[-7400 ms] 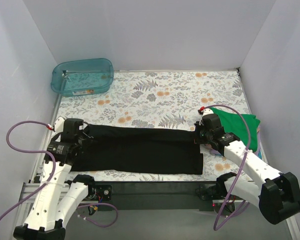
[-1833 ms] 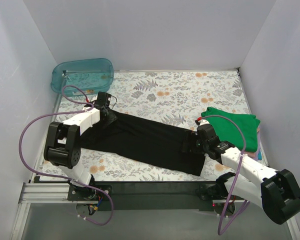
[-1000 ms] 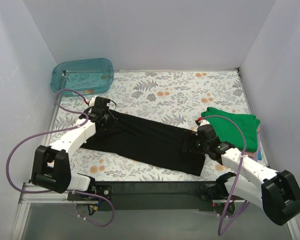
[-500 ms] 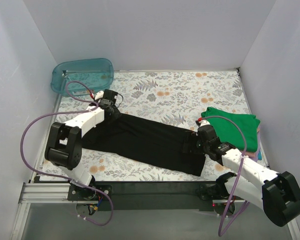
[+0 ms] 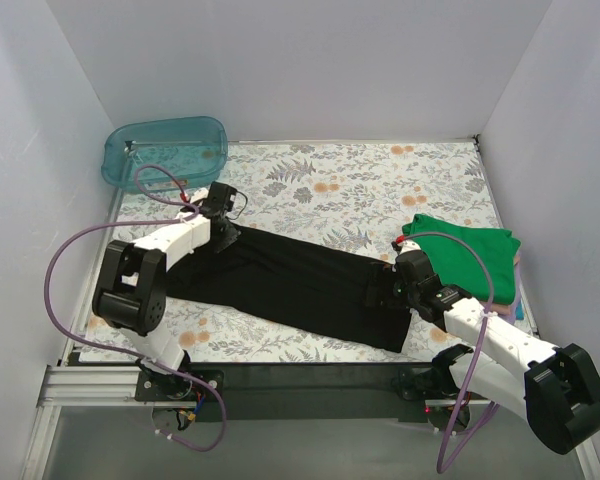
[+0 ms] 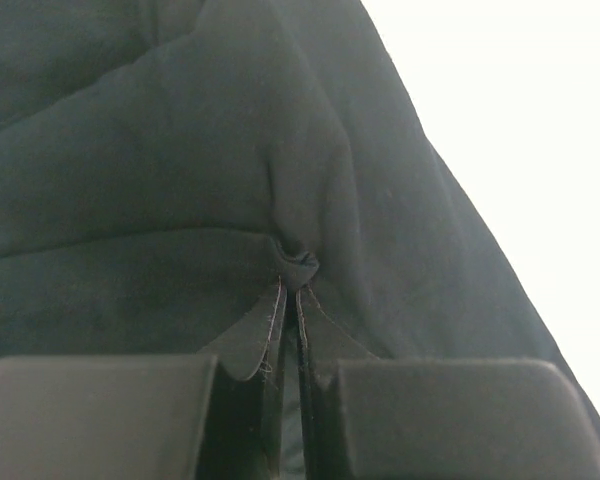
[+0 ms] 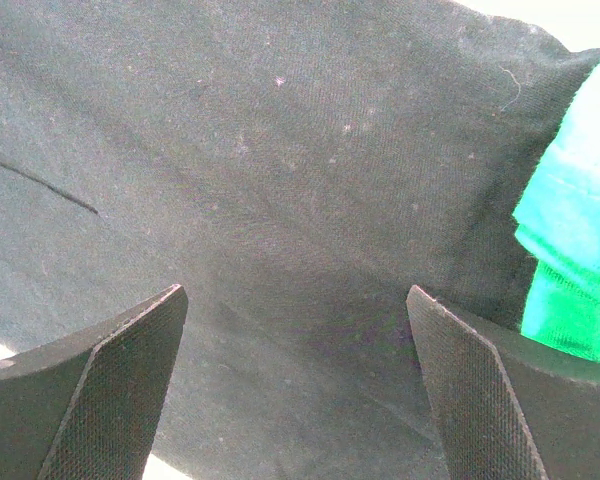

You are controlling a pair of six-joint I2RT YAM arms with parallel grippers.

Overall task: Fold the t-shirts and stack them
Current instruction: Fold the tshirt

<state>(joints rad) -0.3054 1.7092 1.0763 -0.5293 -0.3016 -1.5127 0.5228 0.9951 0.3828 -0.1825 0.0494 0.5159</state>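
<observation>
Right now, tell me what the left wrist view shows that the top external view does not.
Left wrist only: the left claw shut on a small pucker of the black t-shirt. Top external only: the teal tub, the green t-shirt, the right claw at the shirt's other end. Both: the black t-shirt and the left claw.

It is a lab robot test cell. Plain pale walls [image 5: 280,70] box in a small bench [image 5: 360,185] spread with floral cloth. Two white arms [image 5: 165,238] are bolted to a metal rail [image 5: 85,385] at its near edge, trailing loose purple cables [image 5: 50,285].
</observation>
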